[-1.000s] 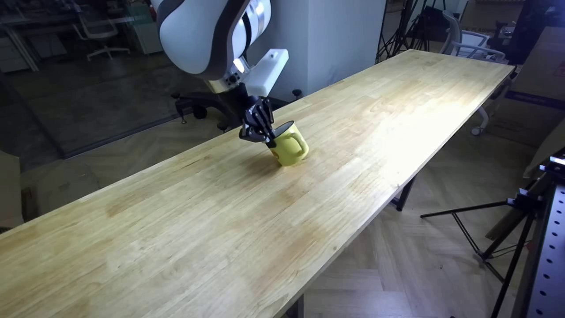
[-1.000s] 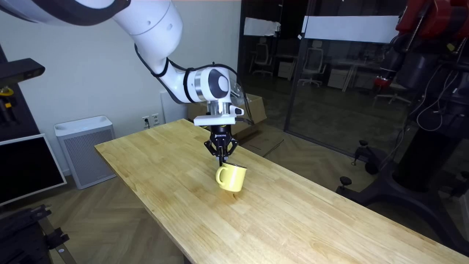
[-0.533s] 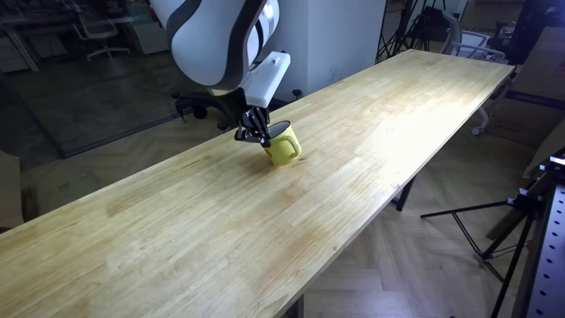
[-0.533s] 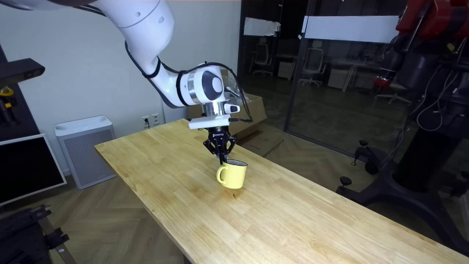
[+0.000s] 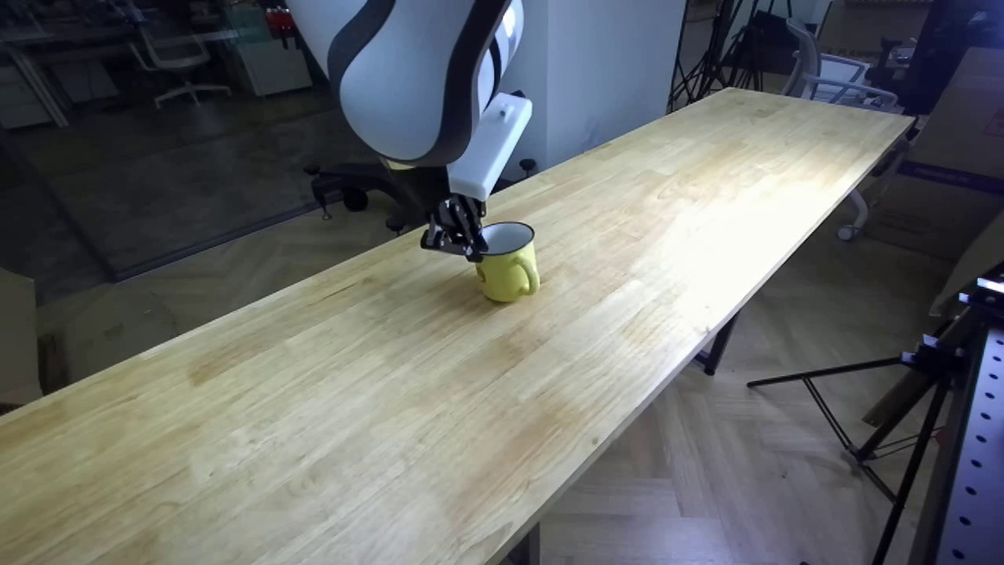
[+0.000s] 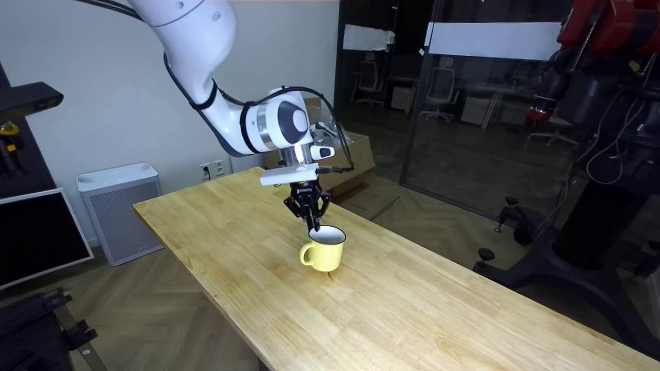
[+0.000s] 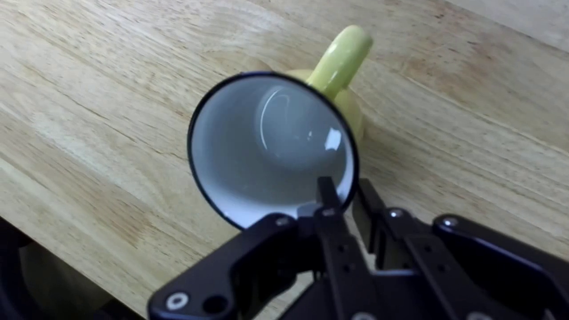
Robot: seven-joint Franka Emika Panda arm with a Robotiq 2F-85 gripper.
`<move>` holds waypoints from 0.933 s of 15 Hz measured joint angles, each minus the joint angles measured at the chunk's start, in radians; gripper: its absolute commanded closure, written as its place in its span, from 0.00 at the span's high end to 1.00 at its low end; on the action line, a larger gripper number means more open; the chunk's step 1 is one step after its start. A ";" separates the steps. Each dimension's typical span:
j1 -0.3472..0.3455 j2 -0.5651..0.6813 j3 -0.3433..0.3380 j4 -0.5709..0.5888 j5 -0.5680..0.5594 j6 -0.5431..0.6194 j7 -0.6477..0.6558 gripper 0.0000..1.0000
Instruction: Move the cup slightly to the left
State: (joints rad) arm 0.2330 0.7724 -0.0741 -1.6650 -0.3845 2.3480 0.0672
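The yellow cup [image 5: 502,281] stands upright on the long wooden table [image 5: 353,392], near its robot-side edge. In an exterior view its handle [image 6: 306,255] points left. The wrist view looks into its white inside [image 7: 266,146] with the dark rim. My gripper [image 7: 346,181] straddles that rim: one finger [image 7: 327,191] is inside the cup, another finger [image 7: 370,195] outside. The jaws stand a little apart, with a gap wider than the cup's wall; contact with the wall is hard to tell. The gripper leans down to the rim in both exterior views [image 5: 475,253] [image 6: 314,226].
A black wheeled base [image 6: 557,268] stands beside the table. A cardboard box [image 6: 361,154] and an air purifier [image 6: 124,206] stand beyond the table's end. A tripod [image 5: 871,439] and an office chair [image 5: 831,74] stand around it.
The cup has turned from tilted to upright, and its base sits a little lower than half a second ago. The hand has tilted slightly and its fingertips have moved little.
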 measured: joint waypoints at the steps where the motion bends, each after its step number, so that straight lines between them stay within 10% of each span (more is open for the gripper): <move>1: 0.002 -0.010 -0.003 -0.014 -0.005 0.009 0.009 0.55; 8: 0.028 -0.067 -0.022 -0.073 -0.035 0.040 0.051 0.99; 14: -0.018 -0.103 0.065 -0.105 0.055 0.025 -0.093 1.00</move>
